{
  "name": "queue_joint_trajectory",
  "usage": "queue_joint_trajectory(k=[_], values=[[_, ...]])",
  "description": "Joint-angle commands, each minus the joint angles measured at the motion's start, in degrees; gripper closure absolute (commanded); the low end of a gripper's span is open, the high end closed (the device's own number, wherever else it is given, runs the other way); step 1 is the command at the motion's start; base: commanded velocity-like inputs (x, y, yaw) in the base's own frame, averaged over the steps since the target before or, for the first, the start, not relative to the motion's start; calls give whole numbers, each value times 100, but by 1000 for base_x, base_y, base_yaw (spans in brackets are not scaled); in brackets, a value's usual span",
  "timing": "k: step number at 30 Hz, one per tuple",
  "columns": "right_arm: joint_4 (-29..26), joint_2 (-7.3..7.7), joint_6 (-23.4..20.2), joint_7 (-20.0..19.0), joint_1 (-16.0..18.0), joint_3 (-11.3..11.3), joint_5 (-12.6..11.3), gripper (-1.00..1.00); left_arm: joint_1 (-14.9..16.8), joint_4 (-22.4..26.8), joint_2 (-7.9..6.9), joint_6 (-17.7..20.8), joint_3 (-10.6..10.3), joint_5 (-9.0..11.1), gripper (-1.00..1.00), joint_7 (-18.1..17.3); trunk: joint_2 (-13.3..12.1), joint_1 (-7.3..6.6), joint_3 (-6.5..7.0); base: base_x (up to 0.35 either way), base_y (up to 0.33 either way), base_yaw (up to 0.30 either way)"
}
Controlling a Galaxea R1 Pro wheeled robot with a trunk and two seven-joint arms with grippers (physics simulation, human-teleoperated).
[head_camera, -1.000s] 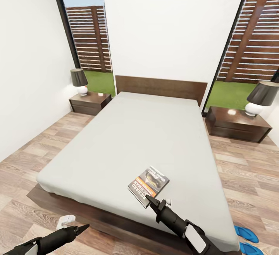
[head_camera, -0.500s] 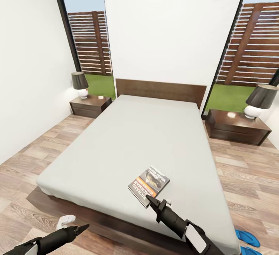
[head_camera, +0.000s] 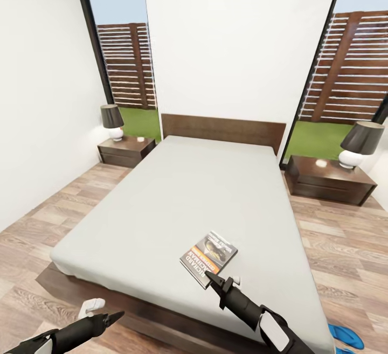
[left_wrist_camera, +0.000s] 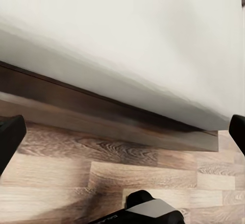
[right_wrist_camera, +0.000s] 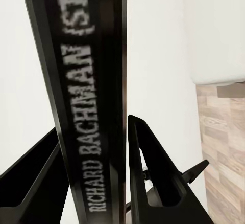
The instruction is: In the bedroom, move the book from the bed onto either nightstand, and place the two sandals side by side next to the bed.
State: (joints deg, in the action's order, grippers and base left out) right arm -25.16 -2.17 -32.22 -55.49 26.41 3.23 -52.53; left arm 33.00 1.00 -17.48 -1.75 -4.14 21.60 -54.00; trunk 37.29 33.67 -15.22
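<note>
The book (head_camera: 211,252) lies near the foot corner of the bed (head_camera: 205,192), dark cover and orange band facing up. My right gripper (head_camera: 211,277) reaches over the mattress edge to the book's near end. Along the right wrist, the spine reading "RICHARD BACHMAN" (right_wrist_camera: 87,81) fills the narrow gap between the two black fingers (right_wrist_camera: 153,168), so the gripper is shut on the book. My left gripper (head_camera: 117,317) hangs open over the floor at the bed's foot, facing the dark bed frame (left_wrist_camera: 102,106). A blue sandal (head_camera: 345,335) lies on the floor at the lower right, cut by the frame edge.
A nightstand (head_camera: 125,151) with a black-shaded lamp (head_camera: 112,121) stands left of the headboard, another nightstand (head_camera: 327,180) with a lamp (head_camera: 360,144) to the right. Wood-plank floor runs along both sides of the bed. Tall windows flank the white wall behind.
The whole head view has shifted, showing more wall and window above. Both grippers and the book keep their places relative to the bed.
</note>
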Motion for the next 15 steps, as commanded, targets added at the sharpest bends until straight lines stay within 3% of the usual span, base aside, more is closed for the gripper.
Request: queue_joint_trajectory(k=[1,15], values=[[2,3,-38,2,4,20,-51,100,4,-4,-1,-18,-46,37,-100,-14,7,2,1,0,0,0],[4,6,-37,3,4,20,-47,100,4,-4,-1,-18,-50,37,-100,-14,7,2,131,0,0,0]])
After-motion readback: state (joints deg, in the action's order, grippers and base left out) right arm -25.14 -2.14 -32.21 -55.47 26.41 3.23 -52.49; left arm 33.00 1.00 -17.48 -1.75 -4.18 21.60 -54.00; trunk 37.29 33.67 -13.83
